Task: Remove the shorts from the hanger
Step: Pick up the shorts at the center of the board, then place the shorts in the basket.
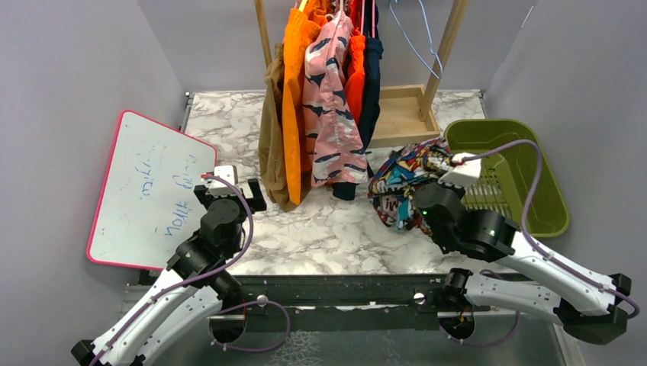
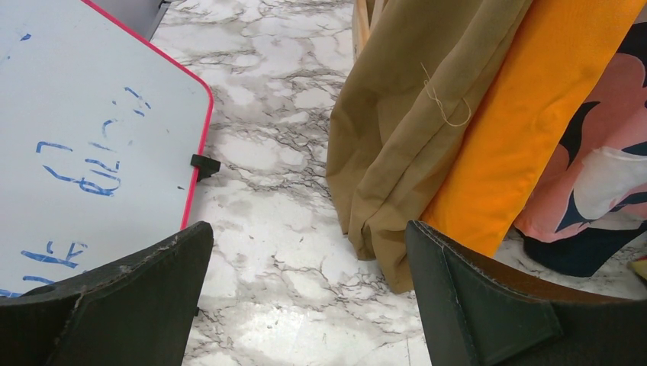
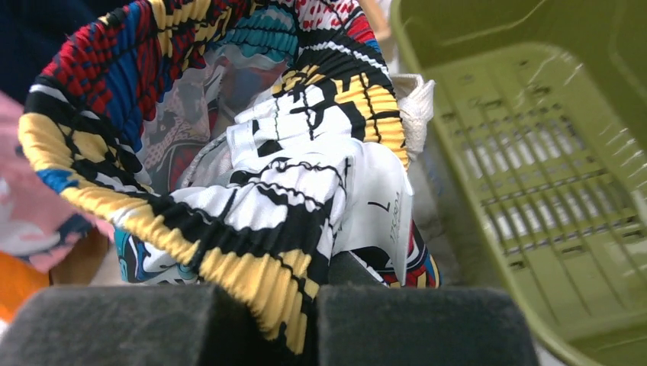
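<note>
Shorts [image 1: 397, 183] in comic print, probably soft and light, are near the right edge of the table [image 1: 320, 229], beside the basket [image 1: 534, 175]. The right gripper [image 3: 305, 324] is clamped on their elastic waistband, a good hold; the left gripper [image 2: 309, 290] is wide open.

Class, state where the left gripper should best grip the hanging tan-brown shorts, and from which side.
Probably the lower hem fold of the tan-brown shorts, approached from the left: they hang outermost, hem free, facing the open left gripper.
</note>
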Controlling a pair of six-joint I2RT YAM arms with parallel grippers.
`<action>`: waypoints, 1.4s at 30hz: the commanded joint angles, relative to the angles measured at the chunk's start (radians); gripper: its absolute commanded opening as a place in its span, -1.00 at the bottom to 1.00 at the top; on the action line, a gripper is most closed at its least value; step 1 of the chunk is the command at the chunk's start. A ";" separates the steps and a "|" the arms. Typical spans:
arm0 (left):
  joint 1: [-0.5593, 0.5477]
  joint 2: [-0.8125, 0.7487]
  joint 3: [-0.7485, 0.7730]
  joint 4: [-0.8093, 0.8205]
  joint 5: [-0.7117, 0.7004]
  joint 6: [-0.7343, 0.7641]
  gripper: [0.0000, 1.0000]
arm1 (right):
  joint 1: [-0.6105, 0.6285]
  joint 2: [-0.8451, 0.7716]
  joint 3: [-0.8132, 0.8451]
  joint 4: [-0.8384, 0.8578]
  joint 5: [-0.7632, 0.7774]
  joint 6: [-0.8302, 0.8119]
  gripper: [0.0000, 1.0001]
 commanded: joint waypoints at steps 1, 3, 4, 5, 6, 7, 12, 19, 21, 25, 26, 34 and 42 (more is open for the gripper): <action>0.007 -0.001 0.005 -0.007 -0.003 0.003 0.98 | -0.002 -0.065 0.051 0.153 0.240 -0.238 -0.98; 0.007 0.001 0.006 -0.008 -0.001 0.003 0.98 | -0.004 -0.074 0.030 0.320 0.313 -0.419 -0.98; 0.007 0.001 0.006 -0.008 0.001 0.003 0.98 | -0.004 -0.071 0.028 0.364 0.339 -0.468 -0.98; 0.007 0.001 0.005 -0.007 0.003 0.003 0.98 | -0.009 -0.066 0.034 0.379 0.355 -0.480 -0.98; 0.007 0.001 0.005 -0.008 0.003 0.003 0.98 | -0.018 -0.056 0.046 0.375 0.357 -0.476 -0.98; 0.007 0.000 0.005 -0.008 0.004 0.003 0.98 | -0.030 -0.044 0.055 0.370 0.355 -0.470 -0.98; 0.007 0.002 0.005 -0.005 0.016 0.002 0.98 | -0.248 0.051 0.049 0.510 0.133 -0.623 -0.98; 0.007 -0.008 0.003 -0.007 0.013 0.003 0.98 | -0.664 0.112 0.214 0.502 -0.239 -0.576 -0.98; 0.007 -0.012 0.004 -0.007 0.012 0.003 0.98 | -0.676 0.126 0.270 0.533 -0.229 -0.607 -0.98; 0.006 -0.010 0.003 -0.006 0.015 0.003 0.98 | -0.686 0.181 0.394 0.591 -0.146 -0.758 -0.98; 0.007 -0.009 0.004 -0.008 0.016 0.005 0.98 | -0.690 0.185 0.416 0.629 -0.115 -0.803 -0.98; 0.007 -0.012 0.005 -0.006 0.017 0.006 0.98 | -0.739 0.167 0.398 1.032 -0.008 -1.174 -0.98; 0.007 -0.022 0.004 -0.008 0.016 0.008 0.98 | -0.948 0.245 0.438 0.804 -0.104 -0.957 -0.98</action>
